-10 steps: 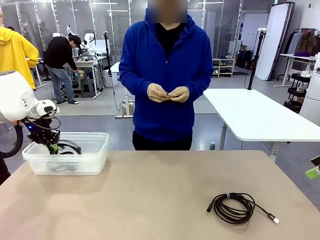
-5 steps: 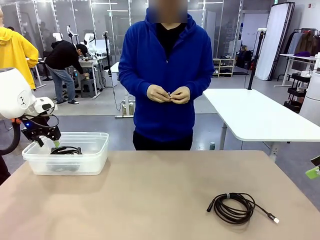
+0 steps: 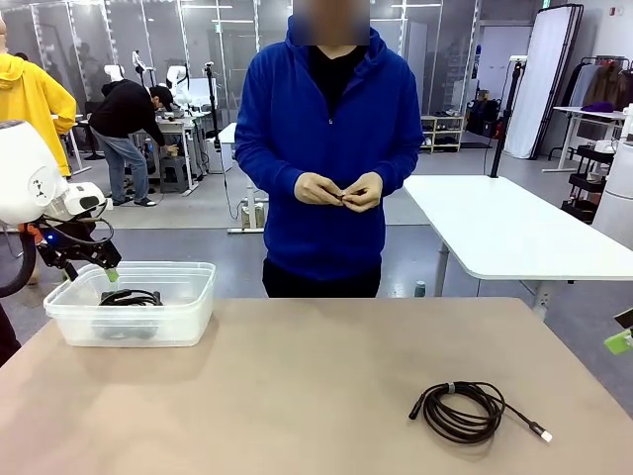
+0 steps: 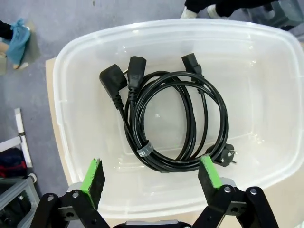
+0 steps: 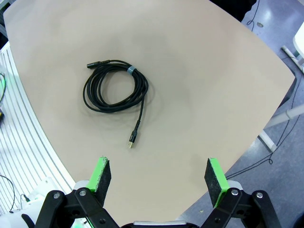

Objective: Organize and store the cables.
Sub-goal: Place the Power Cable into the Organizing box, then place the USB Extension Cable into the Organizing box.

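A clear plastic bin (image 3: 188, 309) stands at the table's far left, and black coiled cables (image 3: 129, 297) with thick plugs lie in it. My left gripper (image 3: 94, 271) hangs open just above the bin's left end. In the left wrist view the gripper (image 4: 151, 173) is open with nothing between its pads, above the cables (image 4: 166, 123) on the bin floor (image 4: 256, 85). Another coiled cable (image 3: 463, 411) with a slim connector lies on the table at the front right. My right gripper (image 5: 159, 173) is open high and off to the right of that cable (image 5: 115, 88).
A person in a blue hoodie stands at the far side with both hands (image 3: 341, 190) together at the waist, fingering something small. The tan tabletop (image 3: 297, 396) between the bin and the coil is bare. A white table (image 3: 514, 228) stands behind on the right.
My left gripper has opened and risen up and to the left, out of the bin. The cable it held now lies in the bin. The coil on the table has not moved.
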You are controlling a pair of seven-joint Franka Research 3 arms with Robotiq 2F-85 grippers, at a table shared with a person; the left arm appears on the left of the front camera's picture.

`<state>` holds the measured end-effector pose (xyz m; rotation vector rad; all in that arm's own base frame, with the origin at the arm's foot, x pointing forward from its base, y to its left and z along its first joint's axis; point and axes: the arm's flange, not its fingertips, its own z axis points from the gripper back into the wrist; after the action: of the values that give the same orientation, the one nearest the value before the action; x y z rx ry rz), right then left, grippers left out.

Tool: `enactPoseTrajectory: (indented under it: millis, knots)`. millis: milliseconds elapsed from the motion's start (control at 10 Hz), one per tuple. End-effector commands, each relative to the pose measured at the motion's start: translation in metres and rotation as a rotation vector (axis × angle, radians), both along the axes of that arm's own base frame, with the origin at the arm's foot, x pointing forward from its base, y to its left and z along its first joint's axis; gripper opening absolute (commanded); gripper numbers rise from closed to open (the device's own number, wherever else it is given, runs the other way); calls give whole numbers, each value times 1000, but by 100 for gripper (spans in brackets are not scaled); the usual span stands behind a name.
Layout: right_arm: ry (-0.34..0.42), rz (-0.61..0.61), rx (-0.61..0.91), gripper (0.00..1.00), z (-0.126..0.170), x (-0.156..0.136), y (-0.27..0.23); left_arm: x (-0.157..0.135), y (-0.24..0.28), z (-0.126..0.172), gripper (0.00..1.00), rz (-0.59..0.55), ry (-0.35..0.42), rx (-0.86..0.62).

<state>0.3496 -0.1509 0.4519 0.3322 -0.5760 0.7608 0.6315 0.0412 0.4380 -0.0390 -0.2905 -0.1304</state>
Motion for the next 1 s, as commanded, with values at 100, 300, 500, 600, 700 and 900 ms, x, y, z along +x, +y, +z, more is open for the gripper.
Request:
enactPoseTrajectory:
  millis: [100, 300, 500, 600, 700, 900]
  knots:
    - [-8, 6, 12, 100, 1, 1, -1, 2, 2, -4, 100, 17, -6, -2]
    - [-8, 6, 12, 100, 1, 1, -1, 2, 2, -4, 100, 17, -6, -2]
    - [-8, 6, 12, 100, 1, 1, -1, 2, 2, -4, 100, 17, -6, -2]
    - [-8, 6, 12, 100, 1, 1, -1, 2, 2, -4, 100, 17, -6, -2]
    - [-8, 6, 12, 100, 1, 1, -1, 2, 2, -4, 100, 17, -6, -2]
    - [-8, 6, 12, 100, 1, 1, -1, 2, 2, -4, 100, 17, -6, -2]
